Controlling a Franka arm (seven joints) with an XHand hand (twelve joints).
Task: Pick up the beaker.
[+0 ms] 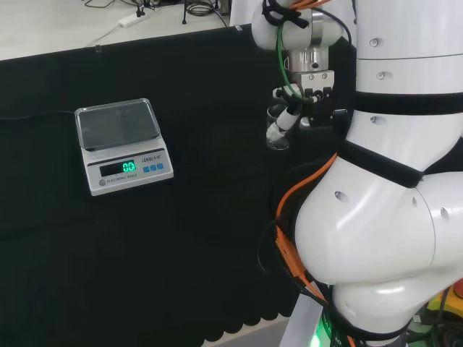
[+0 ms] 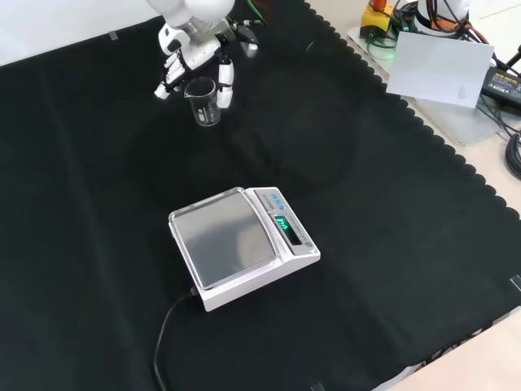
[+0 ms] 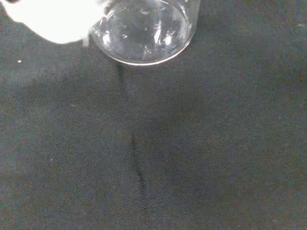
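A small clear glass beaker [image 2: 204, 103] stands upright on the black cloth at the far end in the front view. It looks empty. The black and white hand [image 2: 186, 55] hangs over it, with fairly straight fingers reaching down on both sides. One finger [image 2: 224, 85] is close beside the beaker's right wall, and another [image 2: 167, 81] stays apart on the left. In the head view the beaker [image 1: 275, 137] sits just left of the arm, with a finger [image 1: 283, 124] of the hand in front of its rim. The wrist view has the beaker's base [image 3: 144, 28] on the cloth beside a blurred white finger [image 3: 53, 21].
A white digital scale [image 2: 236, 244] with a lit green display stands mid-cloth, its black cable [image 2: 167, 334] running toward the front edge. In the head view the scale [image 1: 121, 143] is far left of the beaker. The arm's white links [image 1: 391, 181] rise at the right.
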